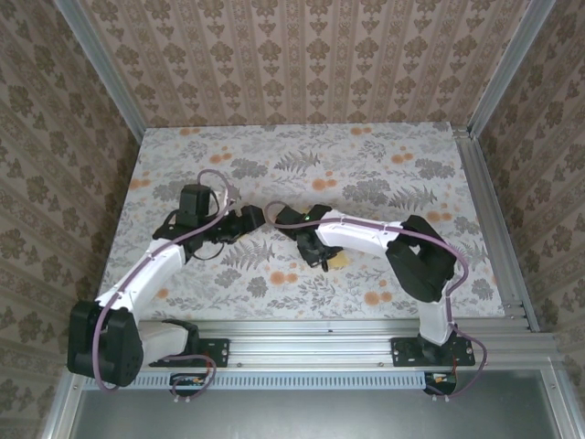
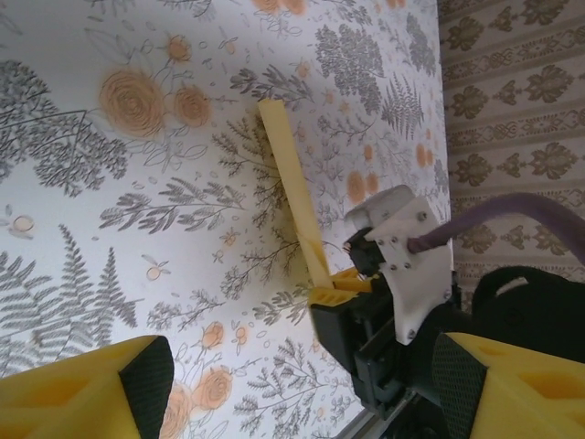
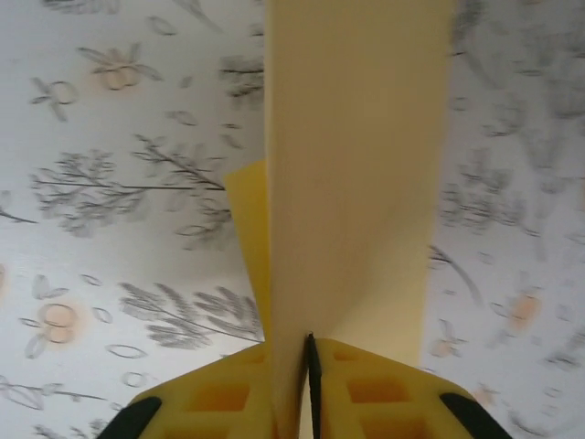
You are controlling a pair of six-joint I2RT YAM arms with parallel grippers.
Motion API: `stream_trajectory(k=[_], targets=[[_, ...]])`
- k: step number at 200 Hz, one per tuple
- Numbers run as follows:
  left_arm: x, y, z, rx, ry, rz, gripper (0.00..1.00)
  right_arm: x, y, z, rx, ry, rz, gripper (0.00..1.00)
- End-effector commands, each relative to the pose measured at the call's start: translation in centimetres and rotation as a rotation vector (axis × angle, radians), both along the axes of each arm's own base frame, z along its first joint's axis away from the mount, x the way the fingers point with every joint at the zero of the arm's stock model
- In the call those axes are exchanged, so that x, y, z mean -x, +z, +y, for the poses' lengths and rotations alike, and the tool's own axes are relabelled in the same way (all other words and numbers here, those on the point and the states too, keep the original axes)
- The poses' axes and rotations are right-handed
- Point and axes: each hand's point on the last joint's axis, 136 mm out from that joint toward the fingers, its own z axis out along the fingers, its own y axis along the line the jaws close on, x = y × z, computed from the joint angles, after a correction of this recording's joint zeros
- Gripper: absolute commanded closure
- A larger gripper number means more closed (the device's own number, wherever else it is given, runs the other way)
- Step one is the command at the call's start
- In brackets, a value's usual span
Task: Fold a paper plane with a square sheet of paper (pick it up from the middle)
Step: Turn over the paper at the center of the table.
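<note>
1. Right gripper (image 3: 309, 355) is pinched closed on the folded yellow paper (image 3: 356, 183); the pads meet on its lower end.
2. The paper is a slim, long strip, with one flap sticking out to the side near the grip. It stretches away from the right gripper's fingers and over the floral table (image 1: 411, 274).
3. Left gripper (image 1: 251, 219) is wide open and holds nothing. Its yellow fingers (image 2: 82, 393) stand well apart, facing the paper but not touching it.
4. Both grippers sit close together near the table's middle, well away from every edge.
5. There is bare tabletop on the far side and to the right.
6. The metal rail (image 1: 366, 334) runs along the near edge, and patterned walls (image 1: 302, 55) close off the other three sides.
</note>
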Motion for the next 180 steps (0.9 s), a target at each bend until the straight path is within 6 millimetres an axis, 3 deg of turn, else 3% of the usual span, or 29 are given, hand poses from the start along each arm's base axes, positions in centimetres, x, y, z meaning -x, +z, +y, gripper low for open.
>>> stream_trajectory(k=[1,25,42,65,105,123,145,180], targets=[[1.1,-0.1,0.4,-0.001,-0.026,0.005,0.22,0.3,-0.7,3.3,-0.132,0.006,0.054,0.8],[1.3,-0.5,0.4,0.001,-0.026,0.014,0.22,0.5,-0.7,5.2,-0.243,0.007,0.069,0.74],[1.4,-0.7,0.4,0.005,-0.022,0.019,0.22,0.7,-0.6,6.0,-0.302,0.008,0.083,0.65],[1.4,-1.1,0.5,0.009,-0.019,0.027,0.22,0.6,0.1,5.9,-0.384,-0.014,0.081,0.57],[1.3,-1.5,0.1,0.013,-0.029,0.034,0.23,0.2,3.3,5.1,-0.588,-0.055,0.061,0.53],[1.2,-1.7,-0.6,0.012,-0.051,0.037,0.24,0.2,4.1,3.7,-0.659,-0.091,0.06,0.52],[1.2,-2.1,-2.0,-0.003,-0.096,0.036,0.26,0.2,3.7,0.2,-0.662,-0.163,0.056,0.52],[0.6,-3.6,-4.8,-0.062,-0.174,0.041,0.38,0.7,3.3,-3.3,-0.685,-0.24,0.049,0.52]])
